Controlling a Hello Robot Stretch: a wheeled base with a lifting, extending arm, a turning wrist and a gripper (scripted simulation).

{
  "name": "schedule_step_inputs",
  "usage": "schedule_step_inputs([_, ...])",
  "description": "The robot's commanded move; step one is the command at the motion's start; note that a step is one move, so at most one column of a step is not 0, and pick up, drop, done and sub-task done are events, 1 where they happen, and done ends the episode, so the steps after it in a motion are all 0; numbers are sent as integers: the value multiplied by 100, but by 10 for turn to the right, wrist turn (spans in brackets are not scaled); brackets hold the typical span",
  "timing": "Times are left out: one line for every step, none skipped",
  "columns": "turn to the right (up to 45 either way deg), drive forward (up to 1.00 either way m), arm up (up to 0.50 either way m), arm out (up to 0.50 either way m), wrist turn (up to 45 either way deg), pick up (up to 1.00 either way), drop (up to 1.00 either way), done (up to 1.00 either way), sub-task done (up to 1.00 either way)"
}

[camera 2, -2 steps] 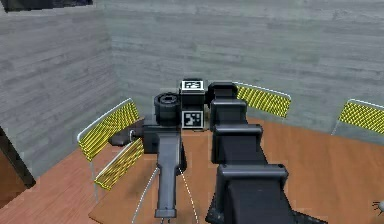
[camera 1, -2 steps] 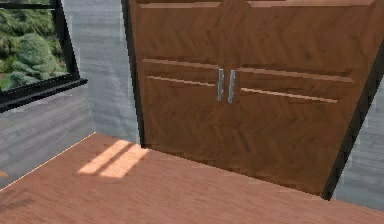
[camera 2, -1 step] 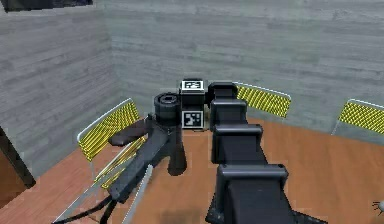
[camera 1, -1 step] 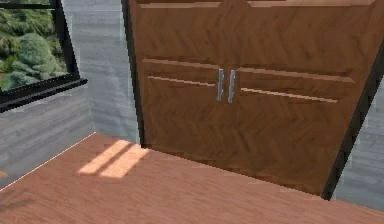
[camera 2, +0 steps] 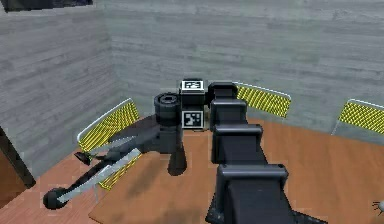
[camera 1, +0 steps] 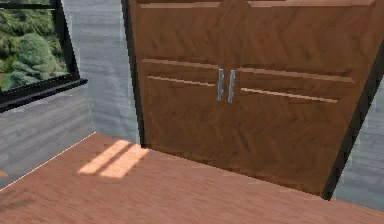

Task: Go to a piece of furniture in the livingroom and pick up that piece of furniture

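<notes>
The gripper (camera 2: 65,180) is reaching toward eight o'clock over the wooden floor (camera 2: 330,170). A yellow-striped curved panel (camera 2: 108,128) is lying behind it, and the gripper holds nothing. Wooden double doors (camera 1: 235,90) are standing ahead.

Wooden double doors (camera 1: 285,135) ahead, bare floor (camera 1: 190,195)

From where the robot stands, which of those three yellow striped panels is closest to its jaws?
The panel at the arm side view's left: the jaws point toward it. The middle one and right one lie past the arm.
</notes>
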Motion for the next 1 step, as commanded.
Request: schedule_step_inputs([0, 0, 0, 0, 420, 0, 0, 0, 0])
